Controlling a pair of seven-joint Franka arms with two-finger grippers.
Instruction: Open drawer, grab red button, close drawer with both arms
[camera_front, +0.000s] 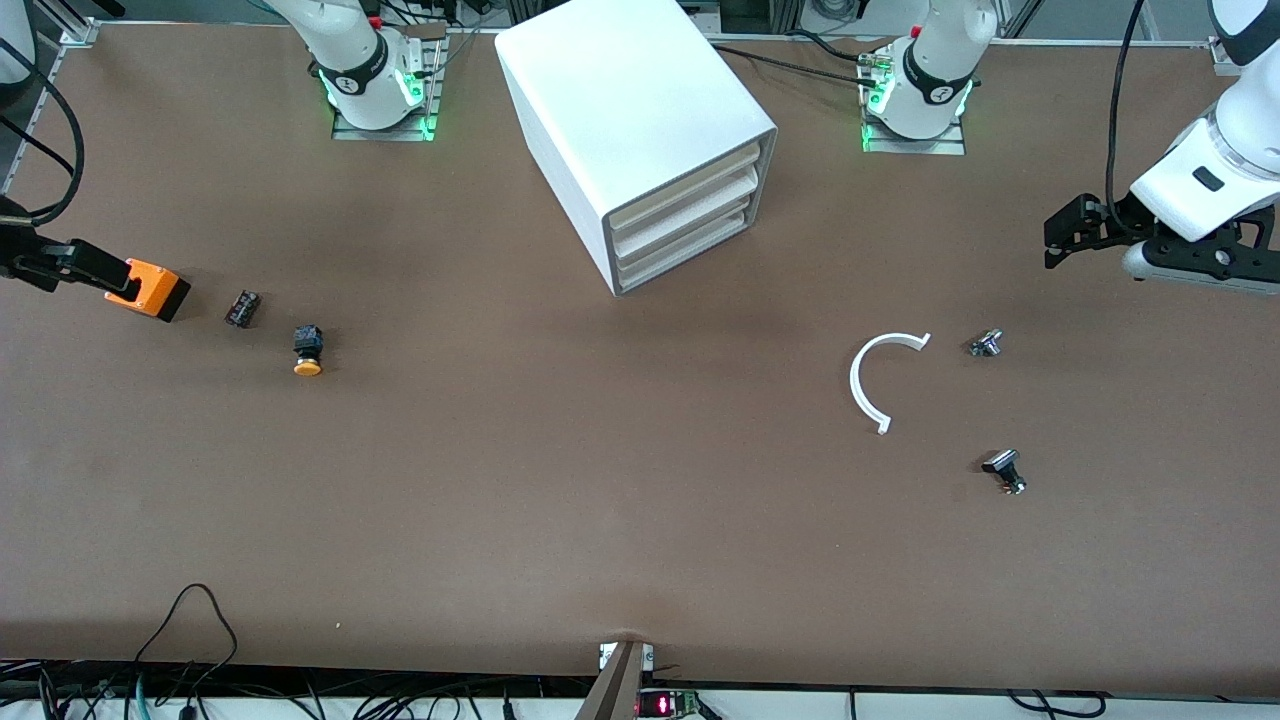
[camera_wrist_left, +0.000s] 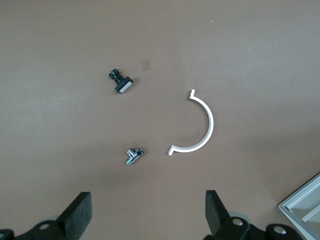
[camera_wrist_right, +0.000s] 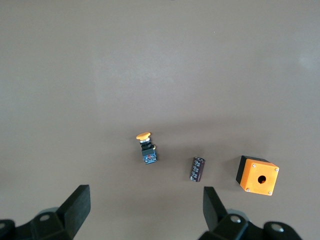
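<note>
The white cabinet stands at the back middle of the table, and its three cream-lipped drawers are all shut. No red-capped button shows in any view. My left gripper hangs open and empty over the left arm's end of the table. In the left wrist view it is above bare table near a small metal part. My right gripper hangs open and empty over the right arm's end, and in the right wrist view it is above bare table.
An orange box, a dark capacitor and an orange-capped button lie toward the right arm's end. A white C-shaped ring, a metal part and a black part lie toward the left arm's end.
</note>
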